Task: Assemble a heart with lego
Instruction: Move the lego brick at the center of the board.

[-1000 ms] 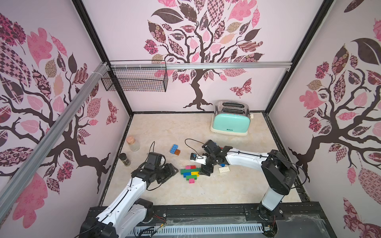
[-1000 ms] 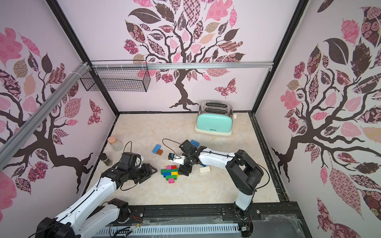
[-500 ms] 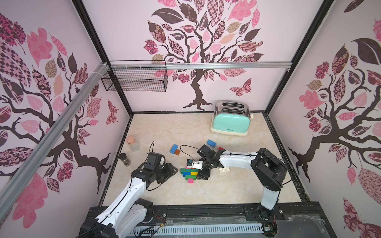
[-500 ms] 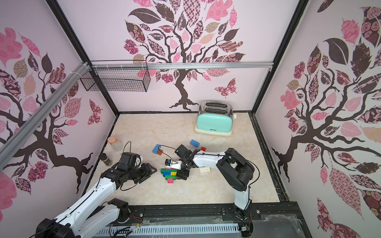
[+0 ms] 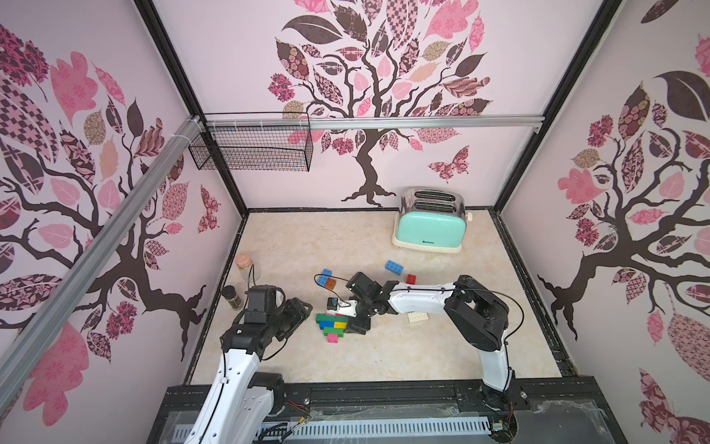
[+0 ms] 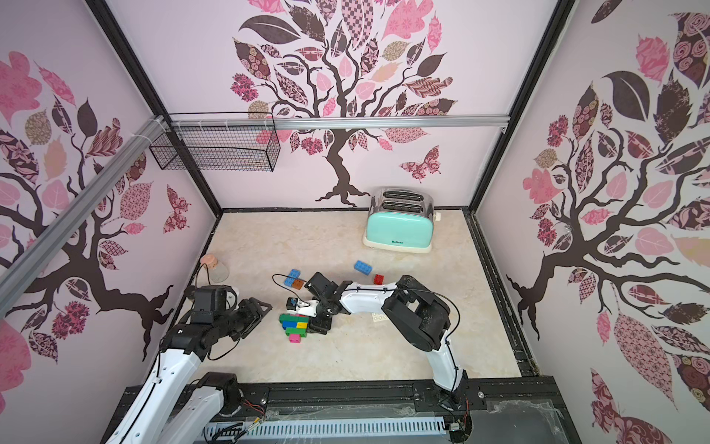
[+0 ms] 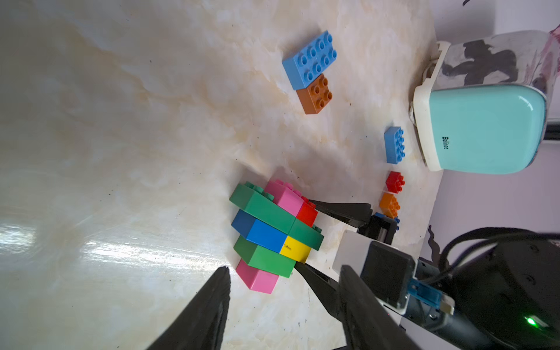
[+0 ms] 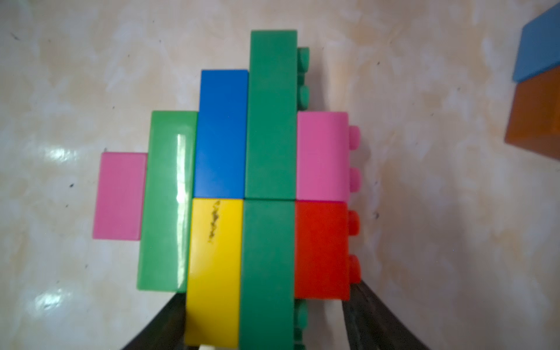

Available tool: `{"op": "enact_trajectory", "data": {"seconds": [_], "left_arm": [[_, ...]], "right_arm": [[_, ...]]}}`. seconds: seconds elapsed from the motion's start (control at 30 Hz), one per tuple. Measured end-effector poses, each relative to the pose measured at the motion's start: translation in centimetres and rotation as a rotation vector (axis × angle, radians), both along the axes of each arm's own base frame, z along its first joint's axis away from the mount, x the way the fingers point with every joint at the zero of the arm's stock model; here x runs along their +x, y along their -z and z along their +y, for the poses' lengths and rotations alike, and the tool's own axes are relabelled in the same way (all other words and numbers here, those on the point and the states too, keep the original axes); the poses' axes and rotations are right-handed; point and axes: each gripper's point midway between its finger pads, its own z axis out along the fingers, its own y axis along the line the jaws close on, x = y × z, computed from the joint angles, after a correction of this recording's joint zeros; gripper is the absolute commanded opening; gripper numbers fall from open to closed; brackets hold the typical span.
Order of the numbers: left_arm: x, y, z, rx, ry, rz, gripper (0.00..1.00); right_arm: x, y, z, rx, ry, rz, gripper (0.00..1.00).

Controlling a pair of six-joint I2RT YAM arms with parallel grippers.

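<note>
Stepped heart of glossy plastic lego bricks (image 5: 332, 326) (image 6: 294, 326), flat on its side a little near and left of the middle of the beige marble-look tabletop (image 5: 345, 238), between the two grippers. Five rows, narrowing toward the near edge:
- small pink tip brick (image 8: 119, 197) nearest
- then a light green brick (image 8: 166, 200)
- then a blue brick (image 8: 221, 133) on the left, end to end with a yellow brick (image 8: 215, 272) on the right
- then two dark green long bricks (image 8: 271, 115) in one line
- farthest, a pink top brick (image 8: 321, 156) on the left beside a red top brick (image 8: 321, 251) on the right

Smooth, square-edged rectangular blocks, shiny enough to carry a streak of light on the light green one. Round studs along the far edges. A dark scuff on the yellow face.

Right gripper (image 7: 302, 232) at the heart's right end. Black tapered fingers (image 8: 378, 318) flanking the yellow, green and red ends, one on the near side and one on the far. Spread only about as wide as the heart there; cannot tell whether actually squeezing.

Left gripper (image 5: 301, 309) just left of the heart, jaws standing apart, holding nothing, clear of the bricks.

Far of the heart, loose on the tabletop: a blue eight-stud plastic brick (image 5: 325, 274) touching a brown four-stud plastic brick (image 5: 330, 285). Mint-green toaster with a chrome top (image 5: 430, 228) well apart at the far right.
</note>
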Motion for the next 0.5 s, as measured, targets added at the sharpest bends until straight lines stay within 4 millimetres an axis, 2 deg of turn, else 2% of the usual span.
{"op": "enact_trajectory", "data": {"seconds": [0.13, 0.3, 0.4, 0.5], "left_arm": [[-0.1, -0.2, 0.6, 0.000, -0.027, 0.007, 0.60], [-0.1, 0.1, 0.7, 0.000, -0.031, 0.024, 0.60], [-0.1, 0.2, 0.6, -0.004, -0.027, 0.034, 0.60], [-0.1, 0.3, 0.5, -0.010, -0.021, 0.042, 0.59]], "right_arm": [[0.2, -0.3, 1.8, 0.032, 0.007, -0.001, 0.76], [-0.2, -0.8, 1.9, 0.051, 0.007, 0.006, 0.79], [-0.6, -2.0, 1.3, 0.066, 0.005, 0.016, 0.79], [-0.1, -4.4, 1.0, 0.108, 0.015, 0.009, 0.79]]}}
